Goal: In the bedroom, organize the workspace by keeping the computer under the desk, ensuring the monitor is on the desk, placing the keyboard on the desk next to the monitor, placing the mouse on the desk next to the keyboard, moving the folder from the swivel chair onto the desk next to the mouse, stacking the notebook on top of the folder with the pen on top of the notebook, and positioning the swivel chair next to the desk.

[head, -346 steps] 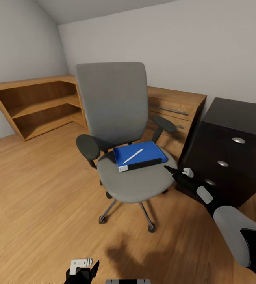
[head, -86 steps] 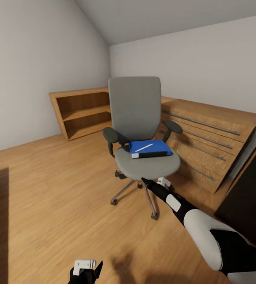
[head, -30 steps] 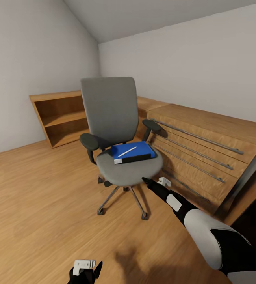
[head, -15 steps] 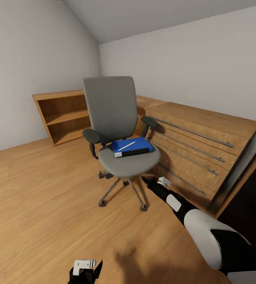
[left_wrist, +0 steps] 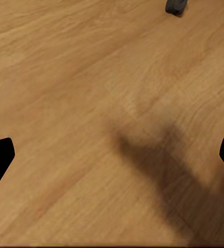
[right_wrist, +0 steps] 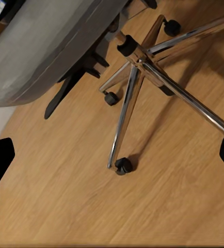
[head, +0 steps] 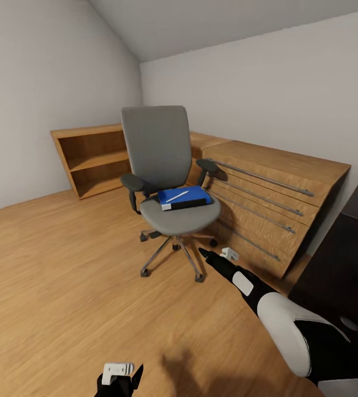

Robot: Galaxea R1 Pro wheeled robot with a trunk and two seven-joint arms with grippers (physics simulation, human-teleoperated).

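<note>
The swivel chair (head: 162, 165) stands in the middle of the bedroom floor, its grey seat facing me. On the seat lies the blue folder (head: 185, 198) with a white pen (head: 177, 195) across it. My right gripper (head: 204, 253) is stretched low toward the chair's chrome base (right_wrist: 143, 67), short of it, and stands open (right_wrist: 112, 160) with nothing between its fingers. Down at the near edge my left gripper (head: 118, 380) hangs over bare floor, also open (left_wrist: 112, 160). Computer, monitor, keyboard, mouse, notebook and desk are out of view.
Low oak drawers (head: 267, 193) with long steel handles run along the wall right behind the chair. An open oak shelf (head: 93, 160) fills the far left corner. A black drawer cabinet (head: 350, 248) stands at the right. Wood floor (head: 63, 264) stretches to the left.
The whole view has shifted: the chair sits slightly farther off and to the right, and the black cabinet has come in at the right. Both arms keep their pose.
</note>
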